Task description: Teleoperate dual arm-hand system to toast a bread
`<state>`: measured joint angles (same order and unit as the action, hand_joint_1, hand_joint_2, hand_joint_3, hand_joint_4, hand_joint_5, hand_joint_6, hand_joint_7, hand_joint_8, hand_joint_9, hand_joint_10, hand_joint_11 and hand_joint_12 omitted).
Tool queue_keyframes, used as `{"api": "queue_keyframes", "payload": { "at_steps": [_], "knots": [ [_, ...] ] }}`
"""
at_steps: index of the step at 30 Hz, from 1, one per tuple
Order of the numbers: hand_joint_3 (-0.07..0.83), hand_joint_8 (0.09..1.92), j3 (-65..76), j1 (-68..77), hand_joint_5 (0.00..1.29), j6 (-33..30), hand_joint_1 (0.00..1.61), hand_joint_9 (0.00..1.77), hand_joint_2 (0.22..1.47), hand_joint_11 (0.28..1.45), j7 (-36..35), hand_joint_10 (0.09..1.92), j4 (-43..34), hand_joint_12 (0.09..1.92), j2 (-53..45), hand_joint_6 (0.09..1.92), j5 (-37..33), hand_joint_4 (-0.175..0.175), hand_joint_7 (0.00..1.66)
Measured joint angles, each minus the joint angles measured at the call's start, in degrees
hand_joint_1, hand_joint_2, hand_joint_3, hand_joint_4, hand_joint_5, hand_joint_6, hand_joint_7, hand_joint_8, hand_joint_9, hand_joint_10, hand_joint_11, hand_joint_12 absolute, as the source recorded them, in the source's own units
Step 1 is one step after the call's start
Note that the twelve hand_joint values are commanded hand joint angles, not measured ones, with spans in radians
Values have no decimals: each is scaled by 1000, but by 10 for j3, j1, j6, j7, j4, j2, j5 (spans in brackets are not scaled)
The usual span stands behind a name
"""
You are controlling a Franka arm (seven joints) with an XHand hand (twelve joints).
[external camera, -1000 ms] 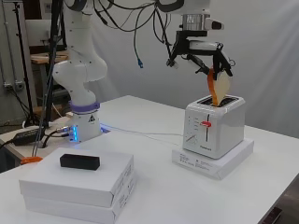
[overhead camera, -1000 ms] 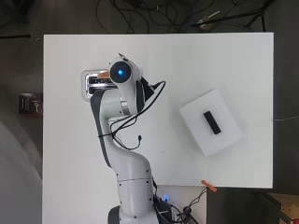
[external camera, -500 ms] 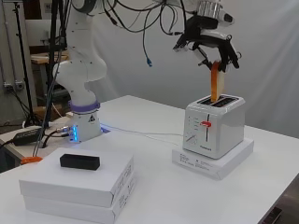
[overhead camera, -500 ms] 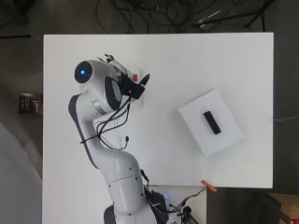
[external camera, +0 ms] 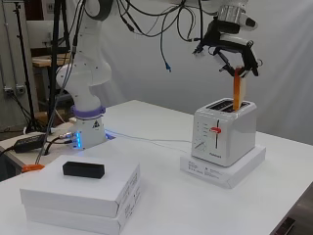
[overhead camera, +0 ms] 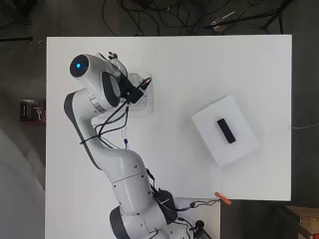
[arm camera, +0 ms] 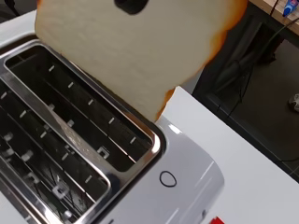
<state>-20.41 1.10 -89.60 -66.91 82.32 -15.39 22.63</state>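
With the hand (external camera: 234, 49) pinching the bread slice (external camera: 239, 91) upright by its top edge, its lower corner just over the toaster (external camera: 222, 131)'s outer slot (arm camera: 88, 116), I want to square the slice with that slot and lower it straight, clear of the metal rim.

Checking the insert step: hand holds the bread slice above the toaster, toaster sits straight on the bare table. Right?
Not quite. The hand does hold the bread slice above the toaster, but the side view shows the toaster standing on a flat white box, not on the bare table.
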Motion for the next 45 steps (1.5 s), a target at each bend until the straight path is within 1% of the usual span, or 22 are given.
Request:
{"api": "queue_keyframes", "payload": {
  "at_steps": [4, 8, 9, 11, 12, 13, 15, 17, 19, 22, 25, 29, 30, 32, 33, 34, 35, 37, 38, 40, 42, 45],
  "knots": [
    [0, 819, 10, -1, 747, -5, 1362, 1042, 1131, 837, 24, 930, 7, 87, 8, 1395, -58, -175, 978],
    [0, 818, 14, 0, 715, -1, 1363, 1062, 1135, 916, 56, 951, 9, 87, 8, 1391, -58, -175, 971],
    [-1, 801, 14, 1, 710, 0, 1364, 1072, 1134, 909, 65, 955, 10, 162, 8, 1377, -52, -175, 978],
    [-1, 632, 17, 2, 761, 0, 1379, 1178, 1094, 784, 88, 844, 15, 650, 10, 1265, -48, -175, 1092],
    [-2, 633, 22, 1, 778, -2, 1330, 1236, 1103, 729, 98, 654, 18, 860, 14, 1248, -50, -160, 1132],
    [0, 668, 28, 0, 781, -4, 1290, 1302, 1115, 695, 104, 460, 21, 1008, 18, 1249, -55, -147, 1146],
    [-2, 731, 39, -2, 778, -12, 1250, 1406, 1132, 667, 111, 191, 31, 1138, 26, 1252, -67, -134, 1145],
    [-1, 765, 56, -4, 774, -33, 1243, 1448, 1136, 659, 125, 90, 55, 1169, 39, 1240, -88, -139, 1143],
    [0, 780, 67, -5, 773, -49, 1241, 1460, 1137, 651, 130, 87, 77, 1154, 52, 1235, -96, -142, 1141],
    [0, 770, 77, -6, 779, -58, 1237, 1460, 1137, 643, 130, 87, 92, 1075, 69, 1242, -100, -128, 1141],
    [-1, 760, 81, -7, 785, -60, 1240, 1466, 1133, 647, 131, 87, 88, 1039, 70, 1227, -99, -134, 1151],
    [0, 746, 93, -8, 802, -36, 1241, 1460, 1126, 640, 133, 87, 68, 967, 64, 1198, -129, -127, 1161],
    [-1, 731, 95, -9, 813, -34, 1239, 1455, 1123, 640, 132, 87, 58, 943, 60, 1188, -134, -115, 1166],
    [3, 670, 100, -10, 823, -30, 1332, 1261, 1094, 640, 130, 575, 40, 899, 61, 1142, -144, -153, 1128],
    [2, 669, 103, -10, 817, -29, 1355, 1202, 1091, 638, 129, 740, 39, 888, 64, 1144, -149, -164, 1109],
    [1, 682, 106, -11, 809, -28, 1367, 1166, 1092, 637, 128, 835, 44, 878, 67, 1149, -153, -170, 1093],
    [1, 695, 110, -11, 803, -27, 1373, 1148, 1093, 634, 128, 882, 54, 870, 71, 1152, -159, -173, 1082],
    [0, 709, 118, -12, 797, -26, 1377, 1133, 1094, 626, 127, 916, 84, 858, 80, 1156, -171, -175, 1074],
    [0, 692, 122, -13, 808, -27, 1378, 1140, 1090, 624, 125, 896, 98, 813, 85, 1161, -176, -175, 1080],
    [-1, 661, 129, -14, 847, -29, 1379, 1148, 1082, 642, 116, 836, 114, 617, 94, 1178, -182, -175, 1087],
    [1, 720, 133, -14, 868, -37, 1372, 1112, 1092, 678, 95, 823, 129, 369, 107, 1242, -184, -175, 1036],
    [0, 771, 133, -13, 878, -40, 1367, 1084, 1102, 728, 81, 826, 153, 178, 124, 1282, -185, -175, 996]
  ]
}}
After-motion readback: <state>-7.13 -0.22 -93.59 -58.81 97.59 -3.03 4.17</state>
